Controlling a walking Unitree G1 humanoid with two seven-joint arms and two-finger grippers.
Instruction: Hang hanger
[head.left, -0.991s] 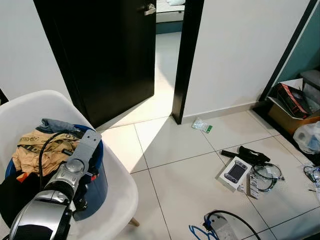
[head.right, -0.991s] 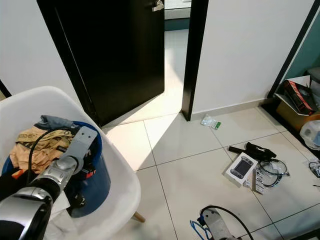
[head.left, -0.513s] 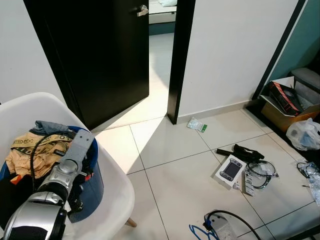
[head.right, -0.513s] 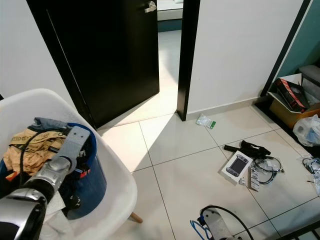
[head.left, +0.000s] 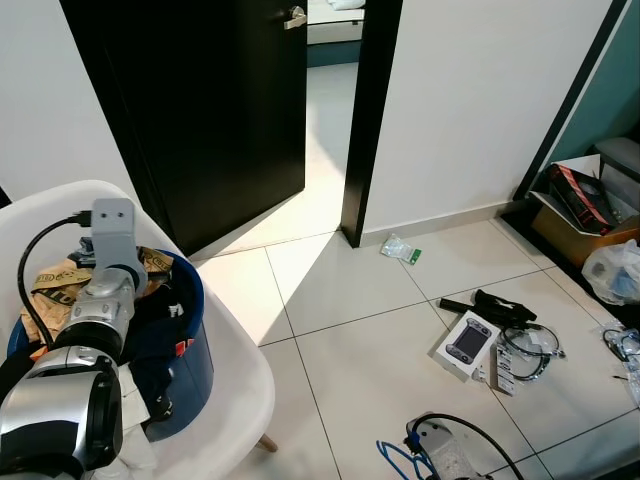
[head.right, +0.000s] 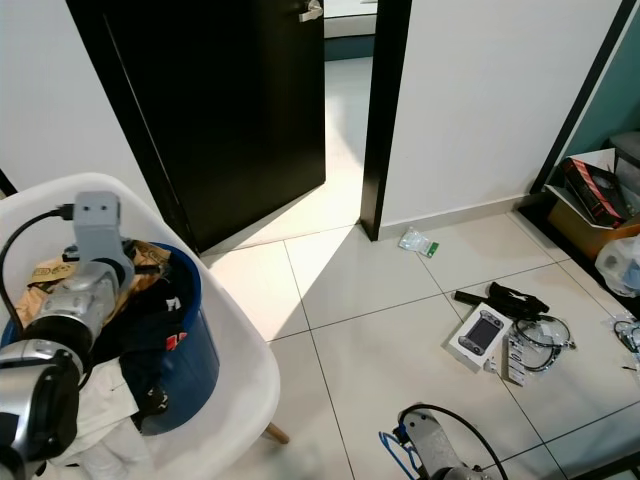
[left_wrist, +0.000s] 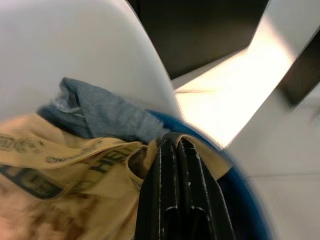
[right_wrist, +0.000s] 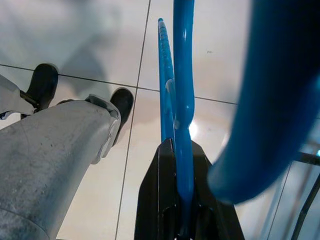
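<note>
My right gripper (right_wrist: 175, 146) is shut on a blue plastic hanger (right_wrist: 182, 75), held low over the tiled floor; the hanger's blue edge (head.left: 395, 463) also pokes out beside the right arm. My left arm (head.left: 100, 300) reaches over a blue basket (head.left: 192, 345) of clothes on a white chair (head.left: 240, 365). Near the basket's far rim, my left gripper (left_wrist: 172, 142) is shut, its tips against a tan printed cloth (left_wrist: 60, 175) next to a grey-blue garment (left_wrist: 95, 112). I see the cloth pinched between its fingers.
A black door (head.left: 200, 110) stands open onto a bright doorway (head.left: 325, 120). On the floor to the right lie a boxed device (head.left: 466, 343), black cables (head.left: 525, 350), a small packet (head.left: 400, 250), a cardboard box (head.left: 580, 205) and a white bag (head.left: 615, 272).
My left arm has swung left and towards the chair's back, over the basket. The right arm with the hanger stays low. The camera shifted a little.
</note>
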